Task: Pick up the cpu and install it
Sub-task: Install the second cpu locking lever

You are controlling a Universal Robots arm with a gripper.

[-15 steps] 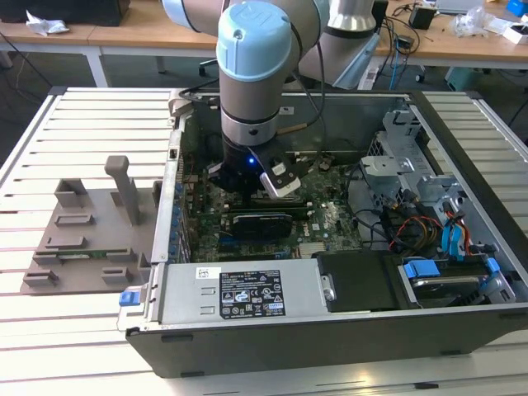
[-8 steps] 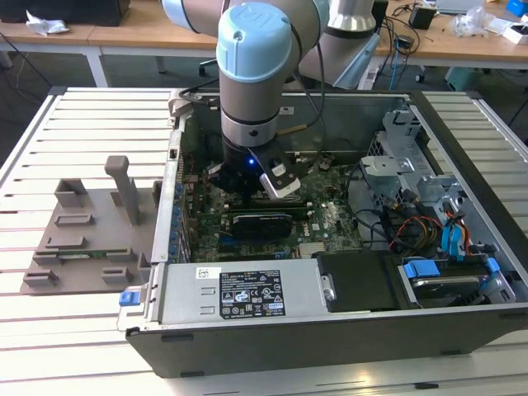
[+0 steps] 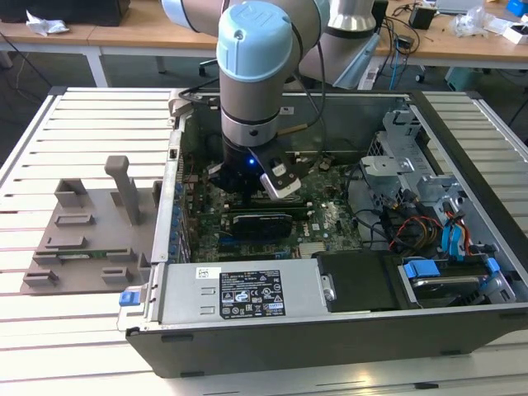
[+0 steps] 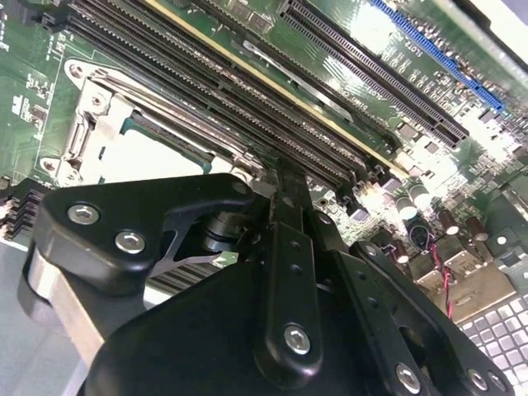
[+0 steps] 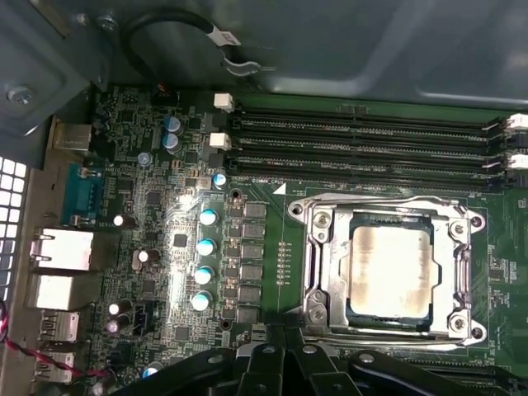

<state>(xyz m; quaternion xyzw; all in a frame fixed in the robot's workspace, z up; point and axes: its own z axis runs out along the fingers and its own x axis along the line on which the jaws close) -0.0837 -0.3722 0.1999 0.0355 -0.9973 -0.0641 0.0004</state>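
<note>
The cpu (image 5: pixel 389 272) lies flat in the socket frame (image 5: pixel 322 272) on the motherboard (image 5: pixel 165 247), its square top bare to the camera. The hand (image 4: pixel 285 177) hangs low inside the open case (image 3: pixel 462 124), just beside the socket and not touching the chip. Its fingers look drawn together with nothing between them. The memory slots (image 5: pixel 363 136) run along the socket's far side from the hand.
</note>
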